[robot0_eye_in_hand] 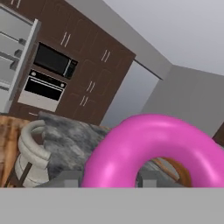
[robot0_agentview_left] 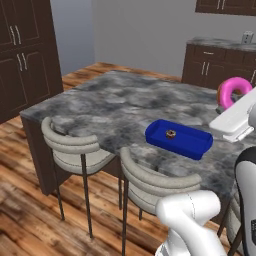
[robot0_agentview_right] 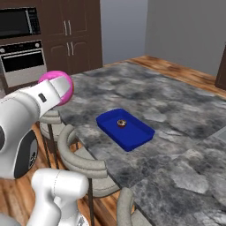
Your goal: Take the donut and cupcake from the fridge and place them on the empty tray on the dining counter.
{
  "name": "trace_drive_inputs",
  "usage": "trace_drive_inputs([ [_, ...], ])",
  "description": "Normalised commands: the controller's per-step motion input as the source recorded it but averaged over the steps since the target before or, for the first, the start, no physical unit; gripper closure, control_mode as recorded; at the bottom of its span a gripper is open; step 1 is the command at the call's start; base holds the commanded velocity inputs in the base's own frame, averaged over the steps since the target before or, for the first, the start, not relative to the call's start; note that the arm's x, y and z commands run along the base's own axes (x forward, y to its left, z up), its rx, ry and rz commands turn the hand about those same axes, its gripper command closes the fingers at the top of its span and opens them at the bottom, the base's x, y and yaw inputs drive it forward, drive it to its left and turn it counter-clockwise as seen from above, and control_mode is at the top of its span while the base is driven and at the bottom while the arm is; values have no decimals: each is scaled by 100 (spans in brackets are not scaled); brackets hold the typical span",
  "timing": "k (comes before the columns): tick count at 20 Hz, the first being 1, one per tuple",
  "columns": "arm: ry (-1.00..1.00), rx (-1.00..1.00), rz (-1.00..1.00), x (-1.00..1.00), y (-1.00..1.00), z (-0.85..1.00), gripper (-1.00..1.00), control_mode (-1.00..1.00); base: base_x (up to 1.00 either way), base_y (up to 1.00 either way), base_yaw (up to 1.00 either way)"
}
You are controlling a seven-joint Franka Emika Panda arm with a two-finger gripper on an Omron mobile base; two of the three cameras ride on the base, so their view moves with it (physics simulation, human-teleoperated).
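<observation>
Left base view puts the blue tray on the marble dining counter, toward its near edge, with one small brownish round item, taken to be the cupcake, sitting inside the tray on its left half; that half of the task reads as done; the donut, pink-iced, is aloft above the counter to the right of the tray, apart from it and not yet over it; in the hand view the gripper has its fingers pressed against the ring from both sides, so the donut is pinched and carried, with its tan underside just visible at the right; the right base view agrees, the pink ring standing at the end of the white arm, left of the tray and higher than it; remaining work, by judgement: bring the donut over the free right half of the tray, lower it and release; the fridge is seen far behind the tray's side of the room, door ajar with pale shelves showing; surroundings: three grey curved-back stools tucked against the counter edge nearest the tray, a wall oven and microwave in dark cabinets beyond; nothing stands on the counter between donut and tray; the cupcake's position leaves limited room, so a drop too far left risks landing on it.
</observation>
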Motion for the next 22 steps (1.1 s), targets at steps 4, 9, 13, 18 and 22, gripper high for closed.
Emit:
trace_drive_inputs([
  [4, 10, 0, 1, 22, -11, -3, 100, -100, 3, 0, 1],
  [9, 37, 0, -1, 58, -27, 0, 100, -100, 0, 0, 0],
  [13, 50, -4, -4, 60, -25, -3, 100, -100, 0, 0, 0],
  [18, 43, -4, 0, 28, -44, -33, 100, -100, 0, 0, 0],
  [22, 15, -1, 0, 18, -12, -64, 100, -100, 0, 0, 0],
])
